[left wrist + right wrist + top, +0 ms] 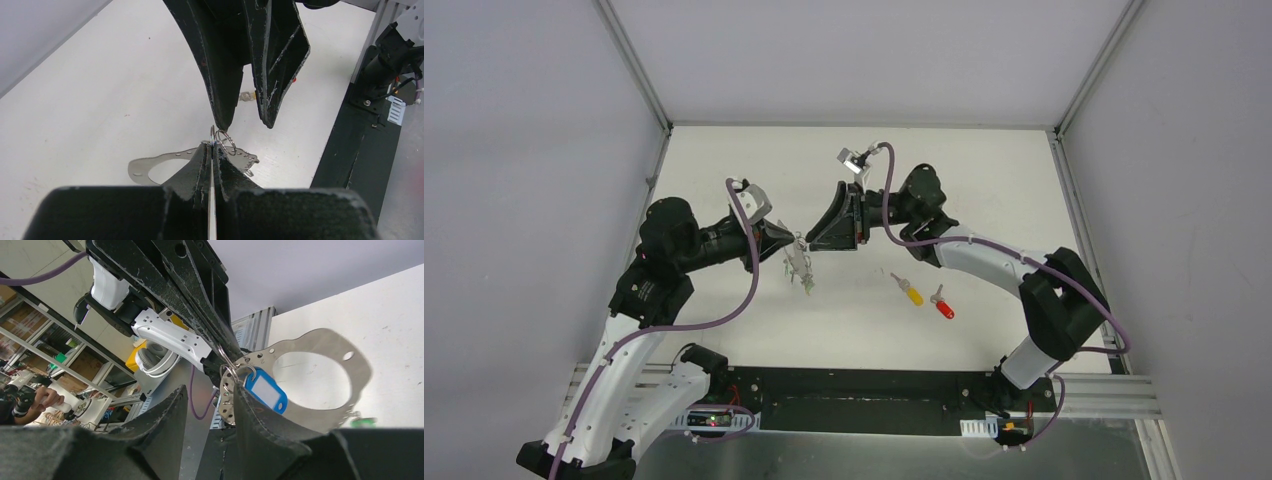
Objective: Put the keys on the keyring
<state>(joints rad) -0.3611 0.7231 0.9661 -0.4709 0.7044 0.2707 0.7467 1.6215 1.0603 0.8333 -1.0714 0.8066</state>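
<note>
Keyring [305, 340]: flat grey metal hoop, small holes along the band. Off the desk [984, 180], left of centre, hanging tilted from a wire ring [226, 141] at its edge.

Blue tag [267, 392]: just beside the wire ring, in front of the keyring's band.

Left pincer [214, 147]: fingers pressed together, clamped on the wire ring, reaching in from the left.

Right pincer [245, 122]: fingers apart, holding nothing, tips just beside the wire ring, facing the left pincer from the right.

Yellow key [911, 292]: flat on the desk, right of centre, nearer than both pincers, well apart from the keyring.

Red key [942, 306]: flat on the desk, just right of the yellow key, slightly nearer.

Green piece [367, 422]: at the keyring's lower edge, too blurred to identify.
</note>
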